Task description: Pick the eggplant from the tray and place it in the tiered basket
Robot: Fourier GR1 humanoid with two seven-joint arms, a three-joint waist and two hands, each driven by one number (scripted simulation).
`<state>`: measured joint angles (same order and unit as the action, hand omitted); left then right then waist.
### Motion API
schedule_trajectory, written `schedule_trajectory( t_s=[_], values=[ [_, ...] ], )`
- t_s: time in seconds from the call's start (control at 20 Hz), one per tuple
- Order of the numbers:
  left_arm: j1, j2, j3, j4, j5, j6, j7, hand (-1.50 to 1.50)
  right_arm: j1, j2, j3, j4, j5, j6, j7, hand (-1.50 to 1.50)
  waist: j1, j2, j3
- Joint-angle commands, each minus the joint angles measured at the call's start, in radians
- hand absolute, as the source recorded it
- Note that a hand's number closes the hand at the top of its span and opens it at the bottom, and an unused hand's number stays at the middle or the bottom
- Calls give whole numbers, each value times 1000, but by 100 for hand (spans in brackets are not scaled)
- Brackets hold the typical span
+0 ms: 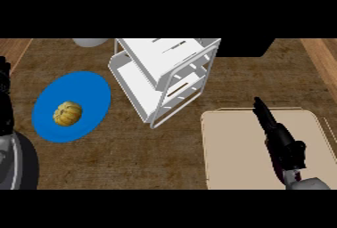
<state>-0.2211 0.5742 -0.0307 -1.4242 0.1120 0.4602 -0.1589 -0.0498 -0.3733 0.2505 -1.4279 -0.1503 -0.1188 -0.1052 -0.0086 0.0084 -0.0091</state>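
Brown, woody counter (164, 151) from the head view, seen steeply from above. Far left on it, a blue plate (92, 89) bearing a small yellow squash (67, 113). Just right of the plate, a white tiered basket (164, 67), tilted in the view, shelves bare. Lower right, a beige tray (230, 151), well apart from the plate and near the basket's lower corner. Over the tray, the right hand (281, 139), fingers (263, 113) stretched straight and close together, aimed up and slightly left toward the basket, thumb out to the right; not curled round anything visible. Under the palm, only a dark purple sliver of the eggplant (275, 165), on the tray, mostly hidden. Long axis apparently in line with the fingers, running from the view's lower edge toward the basket; touching or just apart, cannot tell. At the left edge, the left hand (4, 84), barely in view, open or closed impossible to tell, far from the tray. Clearly the right hand's job: nearer by far, already above the eggplant. Probable next need: closing round the eggplant across its width, then lifting up and left to a basket shelf.
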Motion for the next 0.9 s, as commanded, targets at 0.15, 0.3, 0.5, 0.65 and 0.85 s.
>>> schedule_trajectory(
  t_s=[0.15, 0.3, 0.5, 0.65, 0.85],
  values=[
    [10, -138, -158, 23, 86, -200, 28, 0, -101, 77, 30, 111, 115, -125, 91, -150, 6, -1, 8],
    [65, -210, -254, 19, 137, -290, 49, 0, -146, -91, 47, 191, 343, -227, 143, -150, 16, 13, -5],
    [44, -266, -273, 66, 154, -340, 51, 0, -171, 190, -3, 297, 182, -257, -5, -150, 14, -4, 10],
    [49, -285, -264, 147, 145, -371, 11, 0, -138, 106, 48, 149, 287, -268, 17, -150, 1, -9, 8],
    [99, -262, -261, 78, 151, -380, 16, 0, -174, -4, 156, 4, 465, -260, 289, -150, 4, -16, 6]
  ],
)
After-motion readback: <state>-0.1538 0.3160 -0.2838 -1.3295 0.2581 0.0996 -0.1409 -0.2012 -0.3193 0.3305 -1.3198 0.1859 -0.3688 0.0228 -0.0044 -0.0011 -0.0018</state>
